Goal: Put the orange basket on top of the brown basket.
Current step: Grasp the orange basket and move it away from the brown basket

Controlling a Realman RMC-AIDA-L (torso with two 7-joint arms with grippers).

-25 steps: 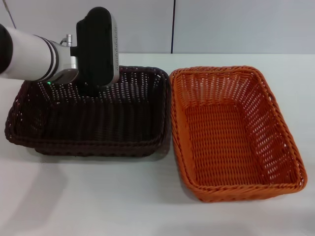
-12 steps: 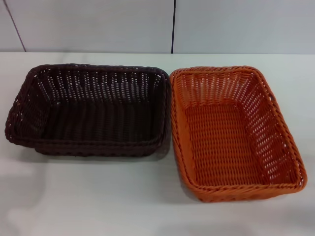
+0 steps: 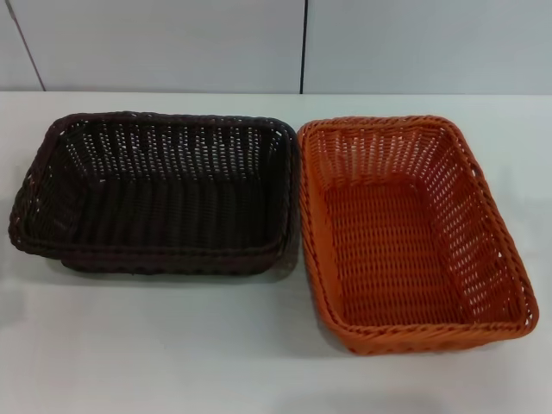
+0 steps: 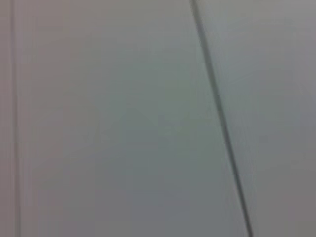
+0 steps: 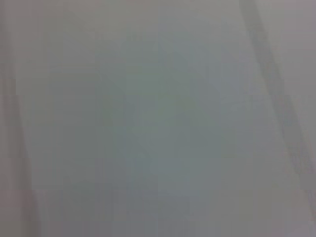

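Observation:
The orange basket [image 3: 405, 233] stands on the white table at the right of the head view, open side up and empty. The brown basket [image 3: 159, 194] stands right beside it on the left, their rims touching or nearly so, also empty. Neither gripper shows in the head view. The left wrist view and the right wrist view show only a plain grey wall with a dark seam, no basket and no fingers.
The white table [image 3: 172, 345] runs in front of both baskets to the near edge. A grey panelled wall [image 3: 172, 43] with a dark vertical seam stands behind the table.
One second ago the left arm was over the back of the brown basket. It has left the head view. The baskets have not moved.

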